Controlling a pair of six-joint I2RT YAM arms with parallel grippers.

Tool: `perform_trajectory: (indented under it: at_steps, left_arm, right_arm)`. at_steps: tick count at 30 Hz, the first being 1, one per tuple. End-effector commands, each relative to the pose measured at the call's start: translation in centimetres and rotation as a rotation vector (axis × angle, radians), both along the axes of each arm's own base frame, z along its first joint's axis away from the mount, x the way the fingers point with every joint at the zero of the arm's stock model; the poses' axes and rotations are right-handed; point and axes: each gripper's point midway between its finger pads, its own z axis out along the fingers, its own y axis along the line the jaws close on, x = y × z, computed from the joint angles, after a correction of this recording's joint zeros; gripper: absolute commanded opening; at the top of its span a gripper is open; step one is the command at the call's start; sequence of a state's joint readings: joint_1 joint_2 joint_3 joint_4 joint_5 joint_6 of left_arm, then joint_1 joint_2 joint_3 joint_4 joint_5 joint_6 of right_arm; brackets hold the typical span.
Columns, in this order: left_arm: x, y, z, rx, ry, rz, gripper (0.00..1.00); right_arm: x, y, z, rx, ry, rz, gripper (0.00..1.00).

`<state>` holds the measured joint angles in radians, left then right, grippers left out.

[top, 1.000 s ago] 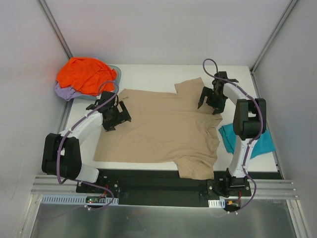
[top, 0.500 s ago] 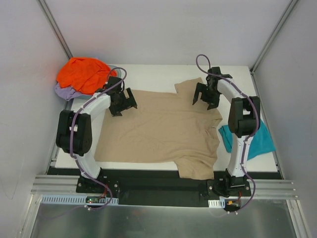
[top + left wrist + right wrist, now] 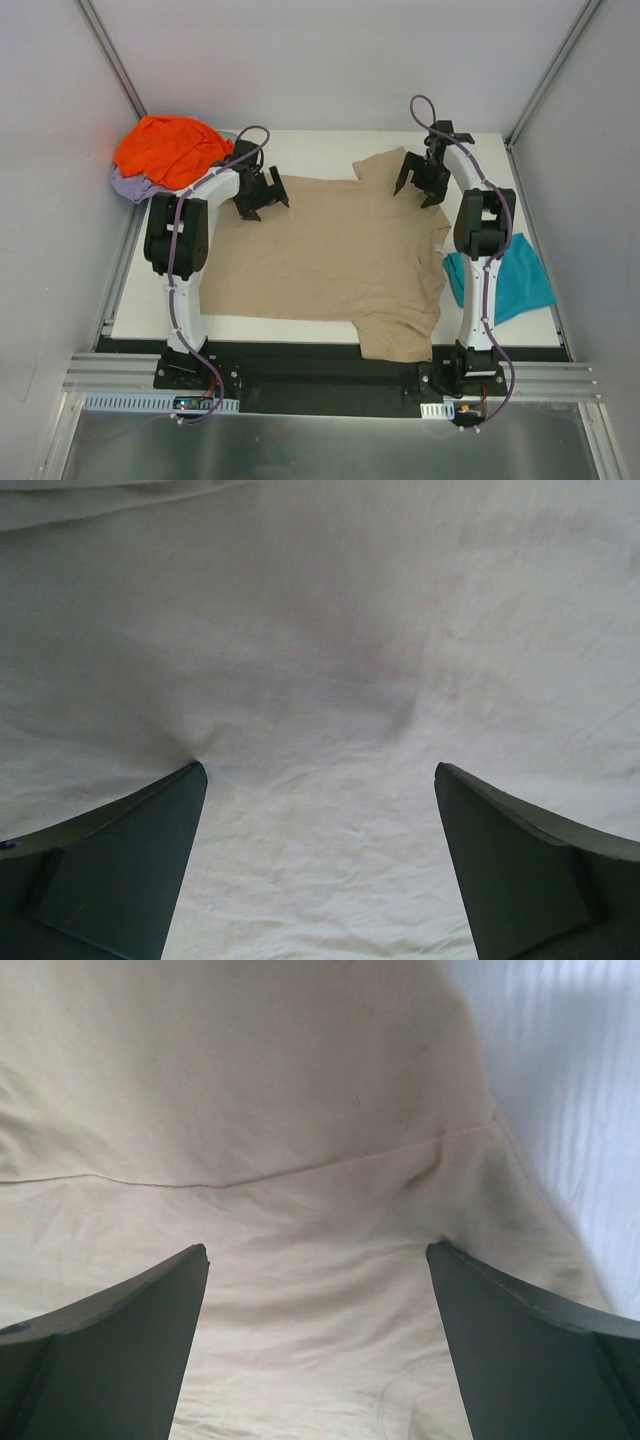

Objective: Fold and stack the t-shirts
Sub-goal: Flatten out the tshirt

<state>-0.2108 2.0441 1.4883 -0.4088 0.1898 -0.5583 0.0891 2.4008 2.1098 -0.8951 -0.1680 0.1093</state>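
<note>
One tan t-shirt (image 3: 330,250) (flat), jaws over far edge

Lavender shirt (image 3: 128,186) is mostly buried under the orange shirt (image 3: 170,148) at the far left, and the right arm (image 3: 482,228) covers part of the teal shirt (image 3: 518,285).

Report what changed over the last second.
The left pincer moved away to the far left corner of the tan shirt, the right pincer to its far sleeve. Both stayed open, gripping nothing. That shirt slid a little toward the far side; the orange shirt and the teal shirt lie unmoved.
</note>
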Motion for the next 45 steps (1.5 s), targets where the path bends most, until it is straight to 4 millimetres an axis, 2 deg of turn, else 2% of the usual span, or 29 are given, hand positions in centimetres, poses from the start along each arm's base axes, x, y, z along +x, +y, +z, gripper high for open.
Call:
perform_trajectory:
  at_steps: [1,2,4,7,8,11,14,15,16,17,18,19,20,21,22,24,25,26,27,29,30,32,33,34,36,37,38,41,45]
  left_arm:
    - [1.8,-1.4,0.2,-0.019,-0.009,-0.042,0.99]
    - [2.0,-1.5,0.0,-0.021,-0.005,-0.041,0.99]
    - [2.7,-1.7,0.8,-0.025,-0.023,-0.043,0.99]
    - [3.0,-1.8,2.6,-0.034,-0.052,-0.052,0.99]
    - [3.2,-1.6,3.9,-0.023,-0.085,-0.046,0.99]
    - [3.9,-0.9,6.2,0.019,-0.153,-0.017,1.00]
    - [5.3,-0.7,6.7,0.047,-0.188,-0.018,0.99]
    - [5.6,-0.9,5.9,0.049,-0.175,-0.022,0.99]
    - [6.2,-1.1,6.3,0.042,-0.192,-0.029,0.99]
    - [6.5,-1.2,6.3,0.043,-0.196,-0.037,0.99]
    - [6.9,-1.5,6.2,0.040,-0.200,-0.040,0.99]
    - [7.2,-1.6,6.3,0.042,-0.207,-0.041,0.99]
    - [7.3,-1.6,6.3,0.051,-0.211,-0.039,0.99]
    - [7.6,-1.6,6.0,0.068,-0.215,-0.035,0.99]
    - [8.2,-1.9,6.3,0.083,-0.235,-0.038,0.99]
    - [9.4,-2.1,6.0,0.109,-0.260,-0.057,0.99]
    - [9.7,-2.5,6.0,0.106,-0.265,-0.070,0.99]
    - [10.1,-2.9,5.9,0.099,-0.273,-0.090,0.99]
    - [10.8,-3.1,5.5,0.098,-0.277,-0.096,0.99]
    - [11.3,-3.6,4.3,0.092,-0.267,-0.124,0.99]
    - [11.7,-3.8,4.5,0.089,-0.279,-0.129,0.99]
    - [11.9,-4.0,3.5,0.103,-0.275,-0.149,0.99]
    - [12.4,-3.6,3.5,0.130,-0.286,-0.139,0.99]
    - [12.5,-3.3,3.2,0.151,-0.286,-0.136,0.99]
    - [13.0,-2.7,2.5,0.198,-0.291,-0.134,0.99]
    - [13.1,-2.6,2.3,0.203,-0.291,-0.140,0.99]
    - [13.1,-2.6,2.0,0.212,-0.288,-0.154,0.99]
    - [13.6,-1.7,1.7,0.259,-0.296,-0.152,0.99]
    - [15.4,-0.5,3.2,0.339,-0.359,-0.140,0.99]
  right_arm:
    - [2.7,-0.9,-0.8,0.055,-0.022,-0.018,0.97]
    - [3.9,-1.1,0.1,0.048,-0.065,-0.018,0.97]
    - [4.8,-1.8,0.0,0.025,-0.094,-0.034,0.97]
    - [6.1,-3.2,1.0,0.050,-0.145,-0.073,0.97]
    - [6.3,-3.3,1.4,0.061,-0.161,-0.063,0.97]
    - [6.8,-1.3,4.4,0.165,-0.275,0.086,0.97]
    - [5.9,1.5,6.8,0.275,-0.342,0.250,0.97]
    - [5.7,1.7,7.3,0.285,-0.350,0.263,0.97]
    - [5.6,1.9,8.8,0.286,-0.380,0.272,0.97]
    - [5.0,1.9,8.7,0.287,-0.373,0.274,0.97]
    - [4.7,2.0,10.5,0.285,-0.406,0.281,0.97]
    - [4.4,2.4,11.3,0.303,-0.430,0.300,0.97]
    - [3.3,2.8,10.7,0.324,-0.407,0.310,0.97]
    - [2.7,3.2,11.1,0.340,-0.411,0.319,0.97]
    - [2.0,3.6,13.0,0.348,-0.444,0.336,0.97]
    - [-0.7,4.6,13.2,0.347,-0.416,0.357,0.97]
    - [-1.5,4.7,12.8,0.327,-0.408,0.356,0.97]
    - [-2.7,5.9,12.6,0.327,-0.394,0.376,0.97]
    - [-4.8,6.2,11.7,0.324,-0.356,0.369,0.97]
    - [-6.5,7.4,10.9,0.328,-0.332,0.358,0.97]
    - [-8.1,7.5,9.6,0.335,-0.293,0.338,0.97]
    - [-9.9,8.4,8.1,0.352,-0.245,0.332,0.97]
    - [-10.3,8.8,8.0,0.376,-0.238,0.304,0.97]
    - [-11.9,8.9,6.2,0.386,-0.185,0.293,0.97]
    - [-13.1,10.0,5.1,0.397,-0.159,0.288,0.97]
    - [-14.4,10.0,3.6,0.394,-0.112,0.285,0.97]
    - [-15.3,10.5,3.0,0.395,-0.088,0.297,0.97]
    - [-17.4,10.1,0.5,0.379,-0.002,0.272,0.97]
    - [-19.0,9.1,-0.9,0.329,0.062,0.255,0.97]
